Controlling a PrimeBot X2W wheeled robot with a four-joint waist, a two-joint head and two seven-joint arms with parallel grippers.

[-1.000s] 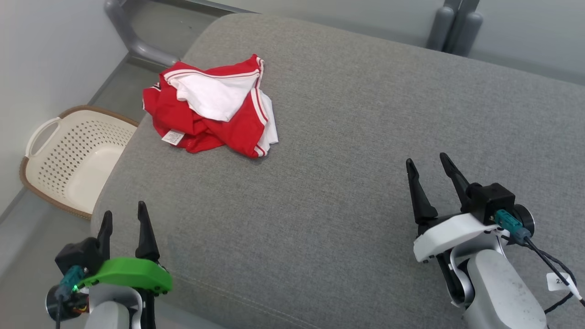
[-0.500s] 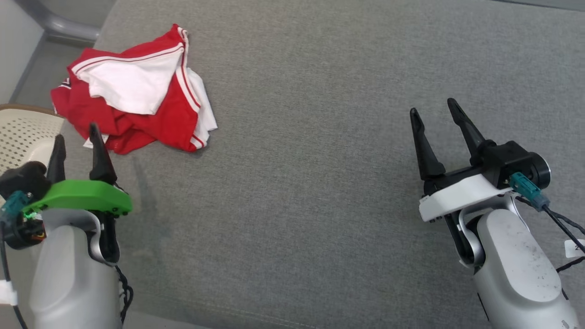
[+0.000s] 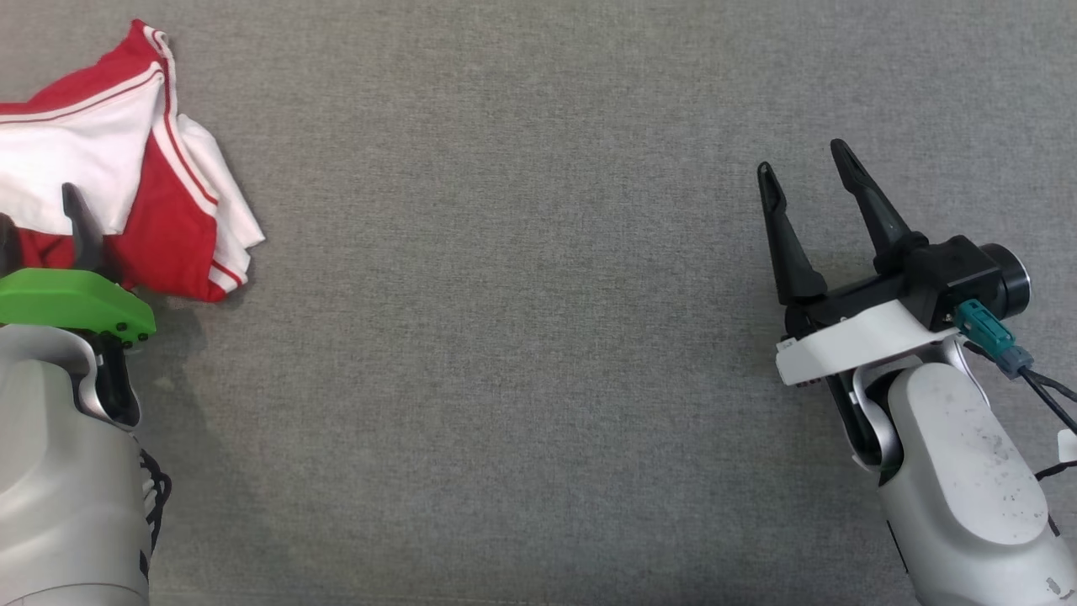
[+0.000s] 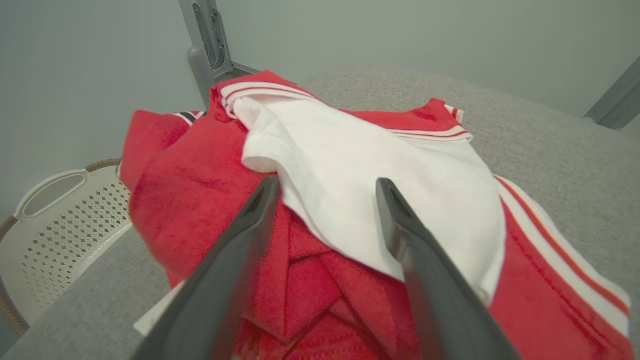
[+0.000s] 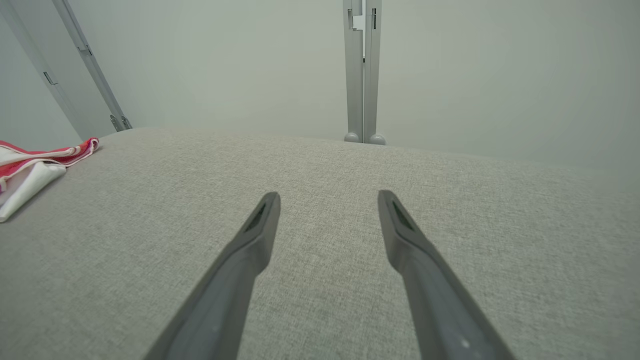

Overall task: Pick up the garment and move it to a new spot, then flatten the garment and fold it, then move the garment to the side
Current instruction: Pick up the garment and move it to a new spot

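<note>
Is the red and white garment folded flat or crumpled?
Crumpled: the red and white garment lies bunched in uneven overlapping layers on the grey cushion.

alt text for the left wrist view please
The open left hand points at a crumpled red and white garment lying on a grey cushion. A cream perforated basket sits past the cushion's edge at lower left.

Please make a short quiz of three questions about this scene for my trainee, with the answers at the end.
1. True or false: the left gripper is shut on the garment.
2. What lies below the right gripper? A) bare grey cushion B) the garment C) the left gripper.
3. Which two colours does the garment have?
Key: 1 false, it is open over the white part. 2 A. 3 red and white.
</note>
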